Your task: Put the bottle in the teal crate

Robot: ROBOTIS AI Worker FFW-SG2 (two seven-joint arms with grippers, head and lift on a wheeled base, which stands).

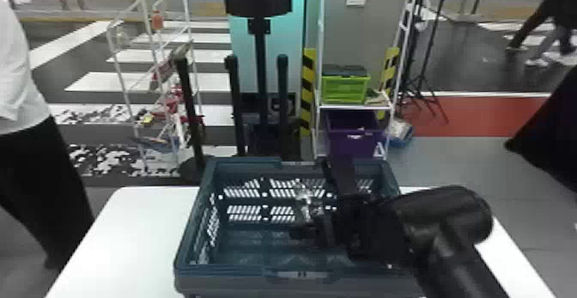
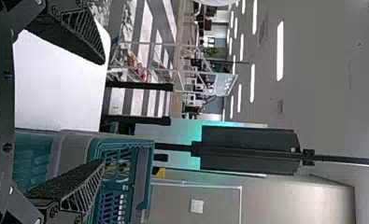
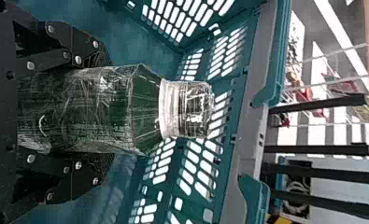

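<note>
Left of the teal crate (image 1: 223,274), the white table (image 1: 137,220) lies exposed. The left gripper (image 2: 102,112) is spread and empty beside the crate's left part, presumably because one arm is enough here. Within the crate's walls, the clear bottle (image 3: 88,112) is held at a slant; whether it touches the crate's floor I cannot tell. The right gripper (image 3: 109,112) grasps its body from both sides, leaving the white-ringed cap (image 3: 187,109) free. Its arm (image 1: 442,215) crosses the crate's right rim, probably to reach the middle.
</note>
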